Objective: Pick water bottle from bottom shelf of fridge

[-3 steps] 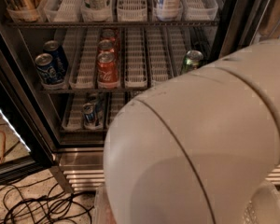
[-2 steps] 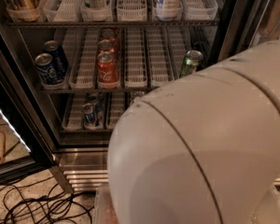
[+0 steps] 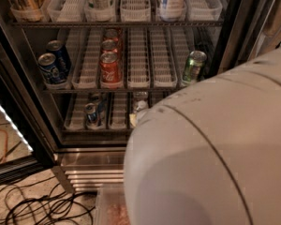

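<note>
Fridge (image 3: 227,32) door open, camera looks down into the lower racks. Big white arm housing (image 3: 215,163) fills the lower right of the camera view and covers the right part of the bottom shelf (image 3: 116,116). End effector not visible anywhere, hidden behind or below that housing; grasping or released, cannot tell. Water bottle (image 3: 139,108) stands upright on the bottom shelf, in a lane near the middle, white cap up, its lower right part cut off by the housing edge; nothing seen touching it. Same shelf, left of the bottle with a lane between them: blue-and-silver can (image 3: 91,115), upright, another can behind it in that lane. Middle shelf (image 3: 140,81): two blue cans (image 3: 51,68) at far left, a row of red cans (image 3: 110,67) in one lane, green can (image 3: 194,65) at the right, just above the housing. White slotted lane trays between them. Top rack (image 3: 117,23): several containers, only the bottoms showing. Ribbed steel base (image 3: 91,170) under the fridge opening. Black cables (image 3: 37,207) tangled on the floor at lower left.
</note>
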Controlling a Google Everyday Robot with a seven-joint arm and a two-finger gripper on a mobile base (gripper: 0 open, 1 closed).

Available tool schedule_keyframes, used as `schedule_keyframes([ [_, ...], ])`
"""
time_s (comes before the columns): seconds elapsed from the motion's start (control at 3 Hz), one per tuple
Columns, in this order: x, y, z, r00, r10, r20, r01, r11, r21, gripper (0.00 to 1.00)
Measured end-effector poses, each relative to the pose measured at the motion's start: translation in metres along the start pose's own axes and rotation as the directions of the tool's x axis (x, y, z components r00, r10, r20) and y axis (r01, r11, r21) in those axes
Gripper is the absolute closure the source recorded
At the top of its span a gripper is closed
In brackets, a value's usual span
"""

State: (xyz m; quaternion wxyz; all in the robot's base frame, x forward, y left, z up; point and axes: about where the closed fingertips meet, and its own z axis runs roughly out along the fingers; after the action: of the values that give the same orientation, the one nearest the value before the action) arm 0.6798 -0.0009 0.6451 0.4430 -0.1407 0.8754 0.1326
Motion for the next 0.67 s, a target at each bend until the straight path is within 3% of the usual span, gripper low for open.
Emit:
schedule_keyframes([
  [0.67, -0.0013, 0.0015, -0.0059, 1.0, 0.001, -0.003, -0.001, 0.9999, -0.01, 1.0],
])
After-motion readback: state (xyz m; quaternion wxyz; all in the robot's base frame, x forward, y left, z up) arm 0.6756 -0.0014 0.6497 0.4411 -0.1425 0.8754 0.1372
